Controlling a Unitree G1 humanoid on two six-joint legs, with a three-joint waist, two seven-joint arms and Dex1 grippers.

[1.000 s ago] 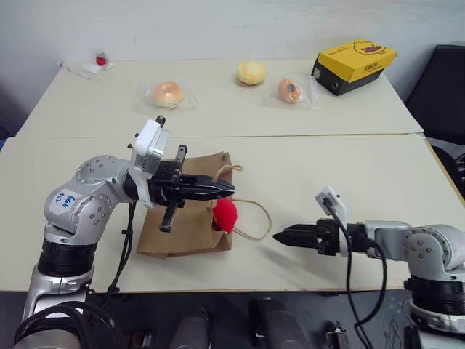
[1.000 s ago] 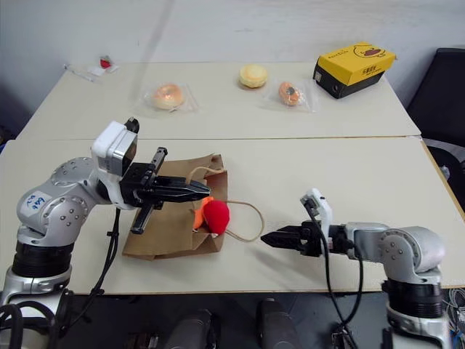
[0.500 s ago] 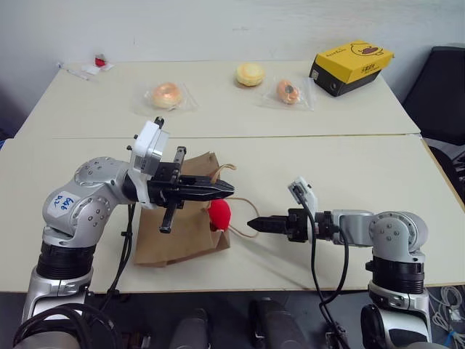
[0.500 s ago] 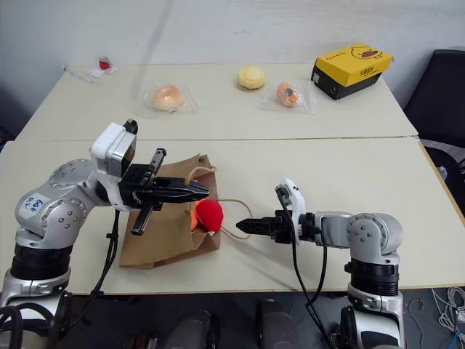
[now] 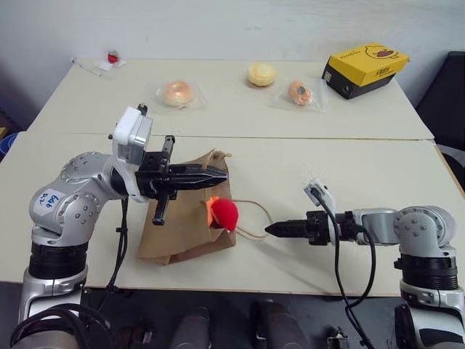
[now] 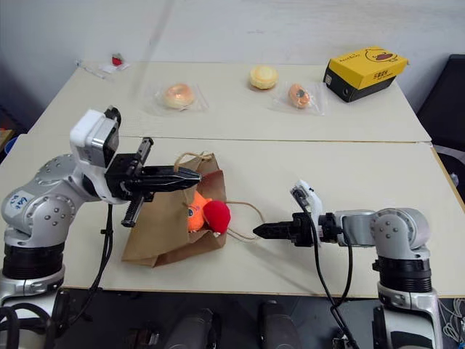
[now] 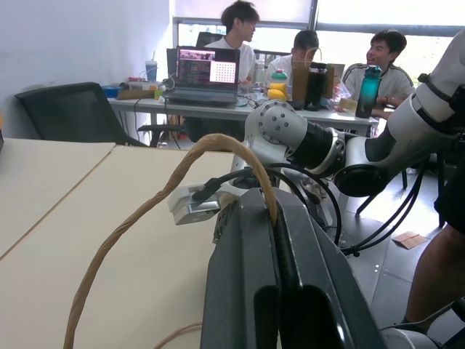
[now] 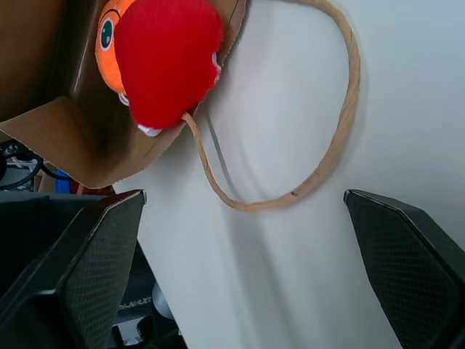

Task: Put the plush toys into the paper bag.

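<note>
The brown paper bag (image 5: 178, 229) lies flat on the near table with its mouth facing right. My left gripper (image 5: 218, 174) is shut on the bag's upper string handle (image 7: 218, 145) and holds the top side of the mouth up. The orange plush toy (image 6: 195, 211) sits inside the mouth. In front of it, the red plush toy (image 6: 216, 216) rests at the mouth's edge. The other handle (image 8: 341, 109) lies looped on the table. My right gripper (image 5: 275, 230) is open, low over the table, pointing at the red plush toy (image 8: 167, 62) from a short way to its right.
On the far table lie two wrapped pastries (image 5: 176, 93) (image 5: 299, 92), a bun (image 5: 261, 73), a yellow-and-black box (image 5: 365, 67) and a small red item (image 5: 112, 57). A seam runs between the two tables. People (image 7: 305, 51) sit at a desk in the left wrist view.
The camera view has shifted. My right gripper reached in toward the red toy, then drew back a little. The bag's mouth stands higher and the orange toy shows more.
</note>
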